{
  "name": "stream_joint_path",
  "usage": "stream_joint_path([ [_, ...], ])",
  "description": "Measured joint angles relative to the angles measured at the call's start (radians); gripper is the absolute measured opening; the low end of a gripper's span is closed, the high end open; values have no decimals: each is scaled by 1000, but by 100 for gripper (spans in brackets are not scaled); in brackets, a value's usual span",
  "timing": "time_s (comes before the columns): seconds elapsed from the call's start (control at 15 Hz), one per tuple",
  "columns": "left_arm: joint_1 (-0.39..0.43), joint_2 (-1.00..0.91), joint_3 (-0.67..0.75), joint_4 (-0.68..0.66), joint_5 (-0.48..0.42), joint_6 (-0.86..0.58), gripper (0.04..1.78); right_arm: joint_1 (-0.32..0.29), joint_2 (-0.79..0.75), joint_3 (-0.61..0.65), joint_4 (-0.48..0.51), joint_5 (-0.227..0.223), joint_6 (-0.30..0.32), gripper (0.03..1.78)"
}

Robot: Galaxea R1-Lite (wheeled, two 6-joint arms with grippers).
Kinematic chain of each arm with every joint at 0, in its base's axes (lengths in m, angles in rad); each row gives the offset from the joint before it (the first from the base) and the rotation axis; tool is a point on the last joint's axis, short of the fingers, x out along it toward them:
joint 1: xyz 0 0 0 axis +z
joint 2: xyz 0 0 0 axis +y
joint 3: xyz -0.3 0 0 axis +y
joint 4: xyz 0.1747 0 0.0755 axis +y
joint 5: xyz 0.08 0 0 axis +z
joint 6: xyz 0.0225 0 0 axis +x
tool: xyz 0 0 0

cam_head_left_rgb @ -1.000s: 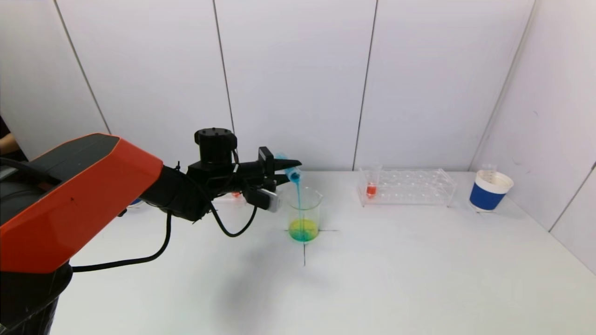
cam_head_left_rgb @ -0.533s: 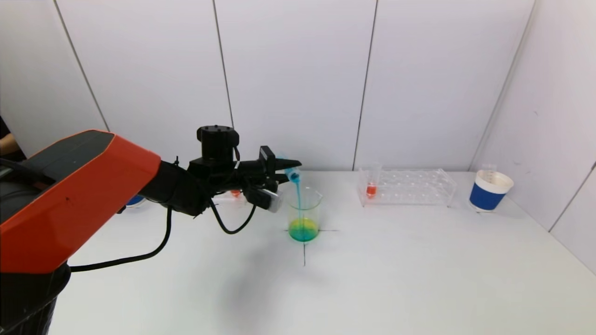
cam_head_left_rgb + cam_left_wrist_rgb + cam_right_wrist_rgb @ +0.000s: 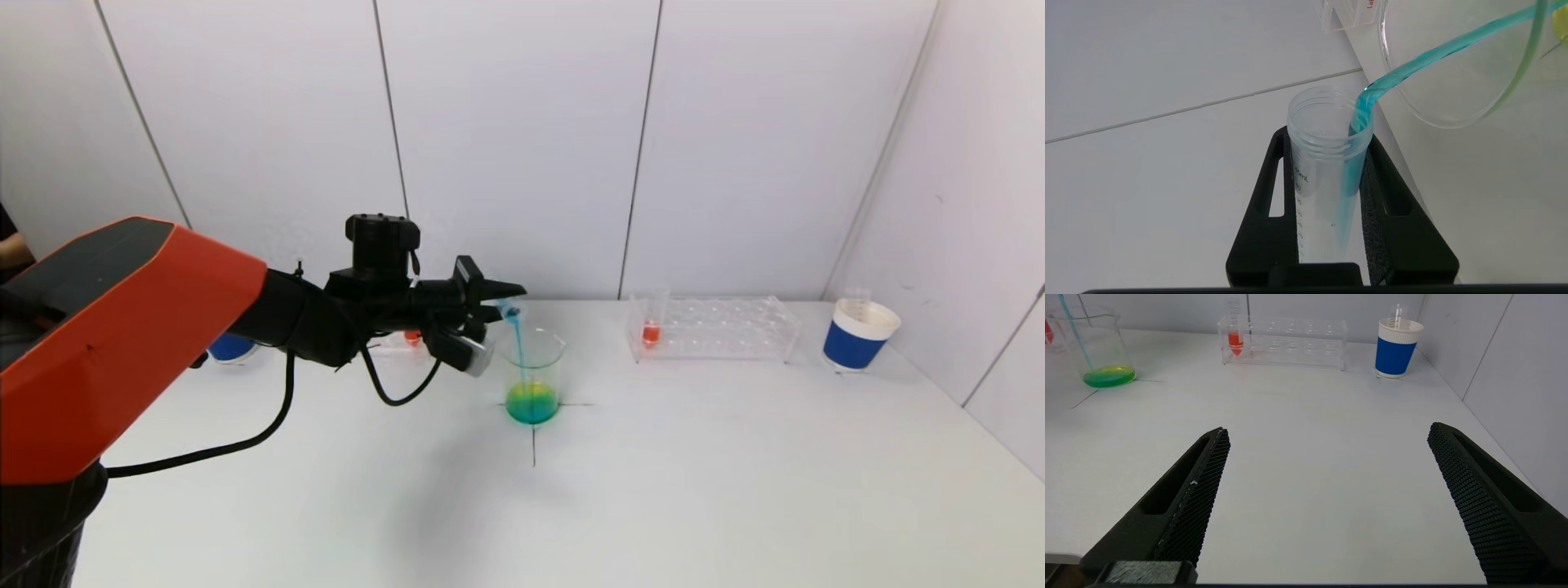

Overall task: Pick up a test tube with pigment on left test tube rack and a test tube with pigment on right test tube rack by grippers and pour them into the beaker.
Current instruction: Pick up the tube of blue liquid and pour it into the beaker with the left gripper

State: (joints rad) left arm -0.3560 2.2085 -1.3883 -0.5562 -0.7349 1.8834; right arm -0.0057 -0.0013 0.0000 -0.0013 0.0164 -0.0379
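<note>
Right now I see the test tube (image 3: 1327,171) tipped nearly level above the beaker (image 3: 535,374), a thin blue stream (image 3: 518,351) running from its mouth into the green-yellow liquid at the bottom. My left gripper (image 3: 494,298) is clenched on the tube, the arm stretched forward across the surface (image 3: 694,474) with its wrist rolled over. The right gripper (image 3: 1327,498) hangs well above the surface near its front edge, spread wide and holding nothing, facing the right rack (image 3: 718,327) with its red-filled tube (image 3: 651,327) and a blue cup (image 3: 859,336).

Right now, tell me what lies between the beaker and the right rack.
Only bare table between beaker and right rack, per the head view.
</note>
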Motion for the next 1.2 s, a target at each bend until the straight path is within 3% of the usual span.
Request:
stream_joint_path([
  [0.6,-26,-7,-92,115,60,71,45,0,0,0,0,0,0,176],
  [1.2,-39,-33,-98,169,98,126,45,0,0,0,0,0,0,176],
])
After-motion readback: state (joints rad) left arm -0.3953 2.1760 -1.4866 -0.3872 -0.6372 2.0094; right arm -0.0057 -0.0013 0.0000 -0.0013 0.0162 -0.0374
